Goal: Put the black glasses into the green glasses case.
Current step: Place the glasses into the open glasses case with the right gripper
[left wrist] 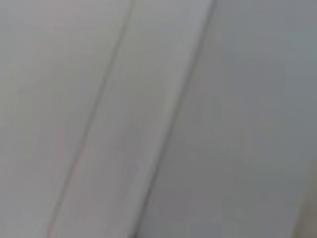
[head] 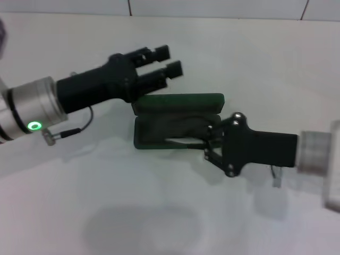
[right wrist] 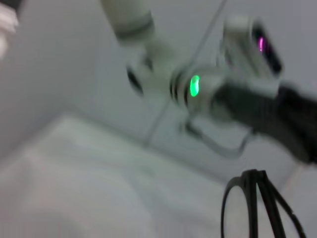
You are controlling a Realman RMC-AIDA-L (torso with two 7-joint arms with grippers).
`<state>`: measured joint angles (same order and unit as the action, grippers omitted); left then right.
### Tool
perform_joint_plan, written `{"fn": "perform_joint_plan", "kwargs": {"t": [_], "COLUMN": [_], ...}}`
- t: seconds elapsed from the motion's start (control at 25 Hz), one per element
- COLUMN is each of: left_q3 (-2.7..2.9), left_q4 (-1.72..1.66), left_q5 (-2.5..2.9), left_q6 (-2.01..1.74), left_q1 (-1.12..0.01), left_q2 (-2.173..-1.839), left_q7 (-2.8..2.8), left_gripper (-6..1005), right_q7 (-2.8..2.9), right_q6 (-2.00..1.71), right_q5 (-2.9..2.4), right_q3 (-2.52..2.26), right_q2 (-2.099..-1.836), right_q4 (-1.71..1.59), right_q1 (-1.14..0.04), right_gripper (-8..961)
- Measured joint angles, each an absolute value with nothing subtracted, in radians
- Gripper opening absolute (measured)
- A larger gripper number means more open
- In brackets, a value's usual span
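Note:
The green glasses case (head: pixel 159 130) lies open on the white table, its lid (head: pixel 180 102) standing along the far side. My right gripper (head: pixel 209 139) is held above the case's right end and is shut on the black glasses (head: pixel 187 139), which are held in the air above the case. The right wrist view shows the glasses (right wrist: pixel 257 208) close up, folded, with one rounded rim and the temple arms in sight. My left gripper (head: pixel 167 60) is open and empty, held above the table just behind the lid's left end.
The white table (head: pixel 159 212) spreads around the case. A tiled wall (head: pixel 212 8) rises at the back. The left arm (right wrist: pixel 198 89), with its green light, shows in the right wrist view. The left wrist view shows only the pale wall (left wrist: pixel 158 119).

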<state>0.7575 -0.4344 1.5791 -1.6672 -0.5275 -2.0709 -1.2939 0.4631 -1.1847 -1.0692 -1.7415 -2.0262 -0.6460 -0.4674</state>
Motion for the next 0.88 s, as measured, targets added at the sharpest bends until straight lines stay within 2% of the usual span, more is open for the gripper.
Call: {"fn": "perform_joint_plan", "kwargs": {"t": [0.2, 0.4, 0.88], "left_q3": [0.726, 0.725, 0.727], "left_q4": [-0.437, -0.437, -0.431], "left_q5": [1.578, 1.578, 1.581], "left_q6": [-1.667, -1.665, -1.641], "left_q1": [-0.51, -0.518, -0.544], "left_q2": [-2.058, -2.058, -2.065], "left_q7": [-1.299, -1.305, -1.312], "left_gripper": [625, 625, 626], "right_q7": [0.525, 0.59, 0.621], "right_q6": [-0.738, -0.432, -0.293], "right_q5": [-1.049, -1.052, -1.046], "right_q3": [-1.989, -2.147, -2.232], "right_q2": [-2.028, -2.028, -2.028], "right_q4": [-0.893, -0.993, -1.019], "right_q1": [-0.423, -0.426, -0.422], "right_gripper": [240, 245, 258]}}
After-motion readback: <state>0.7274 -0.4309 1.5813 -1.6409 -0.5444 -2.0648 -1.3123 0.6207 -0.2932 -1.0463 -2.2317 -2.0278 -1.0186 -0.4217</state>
